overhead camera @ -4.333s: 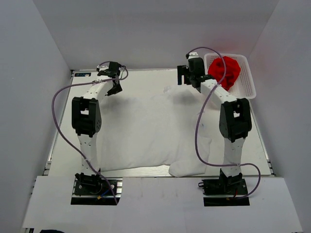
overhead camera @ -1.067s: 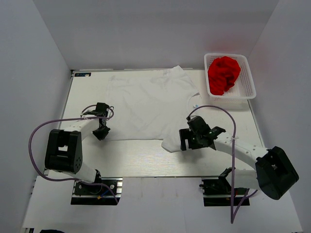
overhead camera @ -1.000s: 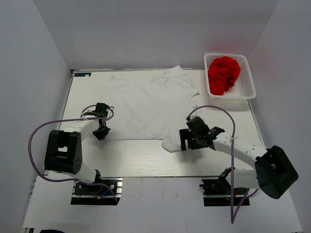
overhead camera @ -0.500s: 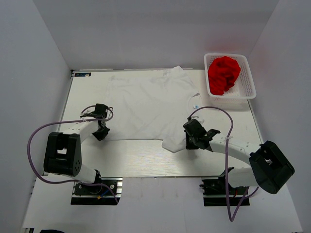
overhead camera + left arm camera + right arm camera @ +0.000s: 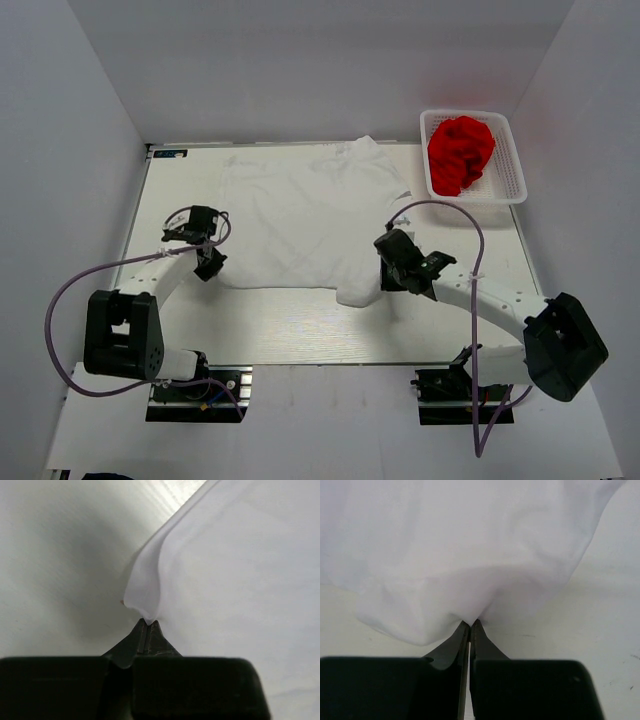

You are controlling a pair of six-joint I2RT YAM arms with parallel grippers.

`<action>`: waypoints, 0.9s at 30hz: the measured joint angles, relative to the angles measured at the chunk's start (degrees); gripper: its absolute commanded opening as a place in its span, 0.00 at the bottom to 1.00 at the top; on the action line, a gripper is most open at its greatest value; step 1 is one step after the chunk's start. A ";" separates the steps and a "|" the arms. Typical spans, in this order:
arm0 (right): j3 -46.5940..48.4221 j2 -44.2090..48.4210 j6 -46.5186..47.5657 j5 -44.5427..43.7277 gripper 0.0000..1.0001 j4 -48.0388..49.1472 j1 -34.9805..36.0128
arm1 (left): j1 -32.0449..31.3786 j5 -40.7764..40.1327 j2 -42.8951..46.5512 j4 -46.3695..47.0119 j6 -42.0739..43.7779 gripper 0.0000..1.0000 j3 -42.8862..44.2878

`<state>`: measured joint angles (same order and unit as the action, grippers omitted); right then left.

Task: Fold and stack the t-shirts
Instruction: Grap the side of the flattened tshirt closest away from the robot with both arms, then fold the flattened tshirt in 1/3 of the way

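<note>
The white t-shirt (image 5: 300,215) lies spread across the far half of the table. Its near left corner is pinched in my left gripper (image 5: 209,266), which is shut on the cloth; in the left wrist view the hem (image 5: 145,587) rises from the closed tips (image 5: 148,623). My right gripper (image 5: 385,278) is shut on the shirt's near right edge, and in the right wrist view the white cloth (image 5: 470,555) bunches at the closed tips (image 5: 470,623). The red t-shirt (image 5: 459,150) sits crumpled in the basket at the back right.
A white lattice basket (image 5: 510,185) stands at the table's back right corner. Purple cables loop beside both arms. Bare tabletop (image 5: 290,325) runs along the near edge, between the shirt and the arm bases.
My right gripper has closed on the shirt's near right edge and drawn slightly up and back. My left gripper, still shut on its corner, has shifted a little toward the far side.
</note>
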<state>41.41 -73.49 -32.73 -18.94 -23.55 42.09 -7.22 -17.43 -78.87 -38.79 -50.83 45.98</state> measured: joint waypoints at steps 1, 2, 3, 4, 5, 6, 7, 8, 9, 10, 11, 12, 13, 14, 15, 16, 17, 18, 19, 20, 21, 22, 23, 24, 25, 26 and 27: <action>1.27 0.04 0.37 -0.44 0.00 -0.17 -0.11 | 0.00 0.09 0.00 -0.20 0.02 0.00 0.92; 2.78 0.04 0.81 -0.81 0.00 -0.37 -0.26 | 0.00 0.11 0.00 -0.28 0.00 0.00 1.95; 4.22 -0.02 1.25 -1.22 0.00 -0.50 -0.48 | 0.00 0.11 0.00 -0.31 0.00 0.00 2.99; 5.66 -0.07 1.57 -1.70 0.00 -0.50 -0.74 | 0.00 0.11 -0.04 -0.44 0.00 0.00 4.02; 6.93 -0.17 1.84 -2.08 0.00 -0.48 -1.01 | 0.00 0.11 -0.11 -0.59 -0.02 0.00 5.07; 8.37 -0.44 2.16 -2.49 0.00 -0.48 -1.42 | 0.00 0.09 -0.33 -0.72 -0.02 0.00 6.29; 9.53 -0.83 2.56 -2.80 0.00 -0.42 -1.90 | 0.00 0.07 -0.68 -0.66 -0.02 0.00 7.41; 10.43 -1.31 2.99 -3.06 0.00 -0.33 -2.32 | 0.00 -0.04 -1.11 -0.79 -0.02 0.00 8.46; 11.28 -2.01 3.39 -3.26 0.00 -0.07 -2.91 | 0.00 -0.22 -1.75 -1.05 -0.02 0.00 9.75; 11.85 -2.82 3.67 -3.34 0.00 0.22 -3.50 | 0.07 -0.44 -2.73 -1.46 -0.02 0.00 11.26; 12.31 -3.72 3.98 -3.48 0.00 0.48 -4.11 | 0.15 -0.79 -3.76 -1.62 0.00 0.00 12.57; 12.87 -4.83 4.33 -3.63 0.00 0.57 -4.81 | 0.22 -1.18 -5.07 -1.73 -0.07 0.00 14.05; 13.46 -5.92 4.50 -3.72 0.00 0.66 -5.49 | 0.39 -1.55 -6.43 -1.68 -0.11 0.00 15.50; 14.14 -7.04 4.72 -3.87 0.00 0.90 -6.14 | 0.55 -1.84 -7.52 -1.77 -0.17 0.00 16.63; 14.95 -8.17 5.14 -3.87 0.00 1.07 -6.97 | 0.83 -2.05 -8.94 -1.92 -0.22 0.00 18.01; 15.76 -9.14 5.75 -3.85 0.00 1.27 -7.82 | 1.11 -2.21 -10.12 -1.95 -0.24 0.00 19.15; 16.61 -10.05 6.32 -3.87 0.00 1.60 -8.59 | 1.44 -2.45 -11.34 -2.05 -0.26 0.00 20.26; 17.46 -10.84 6.67 -3.93 0.00 1.64 -9.18 | 1.70 -2.60 -12.52 -2.36 -0.24 0.00 21.46; 18.60 -11.76 7.26 -4.00 0.00 1.55 -9.94 | 1.97 -2.78 -13.90 -2.51 -0.20 0.00 22.91; 19.71 -12.66 7.72 -4.02 0.00 1.73 -10.54 | 2.25 -2.89 -15.19 -2.62 -0.20 0.00 24.26; 20.87 -13.57 8.15 -4.02 0.00 2.10 -11.02 | 2.51 -2.97 -16.52 -2.58 -0.15 0.00 25.57; 21.86 -14.47 8.72 -3.76 0.00 2.49 -11.52 | 2.67 -3.04 -17.75 -2.64 -0.04 0.00 26.88; 22.86 -15.43 9.22 -3.34 0.00 3.02 -11.98 | 2.73 -3.06 -18.86 -2.71 0.00 0.00 28.04; 23.80 -16.48 9.55 -2.99 0.00 3.61 -12.39 | 2.84 -3.10 -19.89 -2.71 0.02 0.00 29.07; 24.96 -17.81 10.08 -2.54 0.00 4.22 -12.87 | 2.91 -3.15 -20.90 -2.78 0.04 0.00 30.10; 25.97 -19.04 10.47 -2.27 0.00 4.46 -13.18 | 2.99 -3.19 -21.70 -2.75 0.09 0.00 30.95; 27.28 -20.52 10.75 -2.01 0.00 4.48 -13.51 | 3.17 -3.23 -22.49 -2.71 0.17 0.00 31.71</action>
<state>68.69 -94.02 -21.98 -20.95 -19.07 28.58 -4.05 -20.67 -101.36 -41.50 -50.65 77.69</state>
